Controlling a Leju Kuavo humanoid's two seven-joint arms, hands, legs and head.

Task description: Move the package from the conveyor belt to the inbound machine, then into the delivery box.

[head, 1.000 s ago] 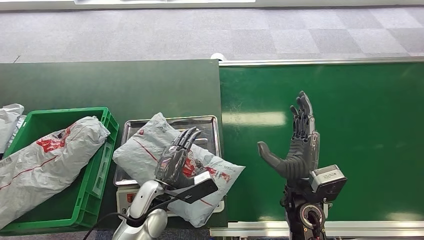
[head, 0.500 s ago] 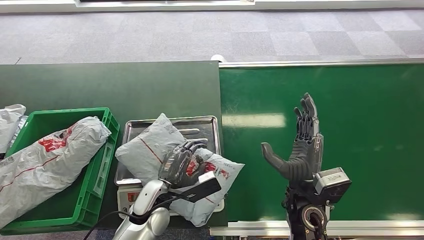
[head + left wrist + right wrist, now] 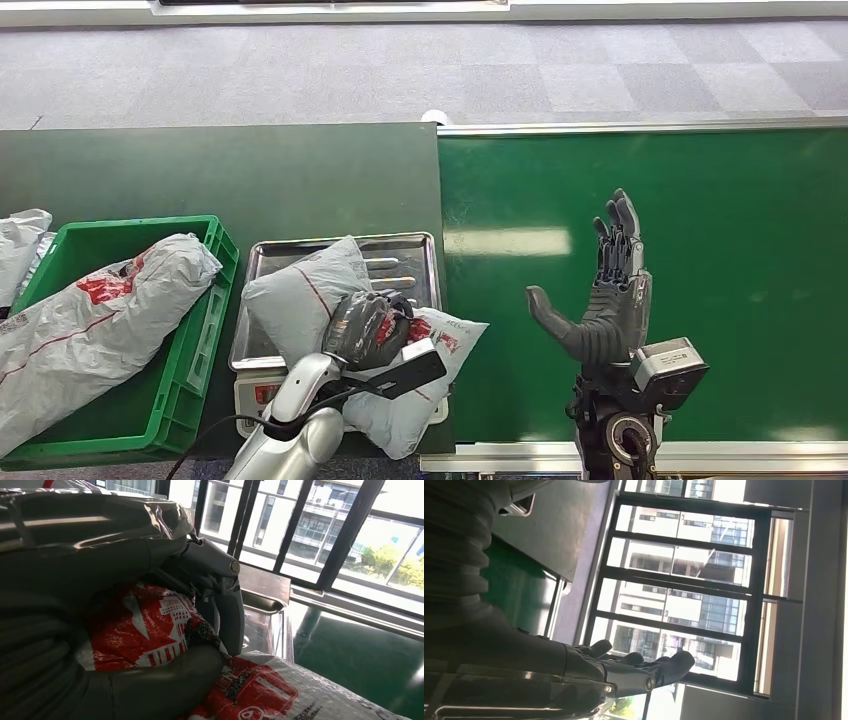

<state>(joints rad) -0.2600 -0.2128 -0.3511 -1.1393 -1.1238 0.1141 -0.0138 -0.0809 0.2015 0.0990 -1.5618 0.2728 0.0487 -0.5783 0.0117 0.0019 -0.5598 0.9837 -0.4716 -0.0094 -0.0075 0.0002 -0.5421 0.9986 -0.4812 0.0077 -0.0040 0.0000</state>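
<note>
Left robot hand (image 3: 368,328) fingers now curled, gripping package (image 3: 345,330); earlier spread flat.

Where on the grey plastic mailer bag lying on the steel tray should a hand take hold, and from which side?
Probably at the bunched middle of the grey plastic mailer bag, from above on the robot's side. It is soft and lies flat across the steel tray, so its film gathers into a fold. The left hand grips it there, fingers curled over the red print. The right hand is open above the green belt.

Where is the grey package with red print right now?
In the head view, the package lies on the steel tray between green bin and conveyor belt, gripped by the left hand.
</note>
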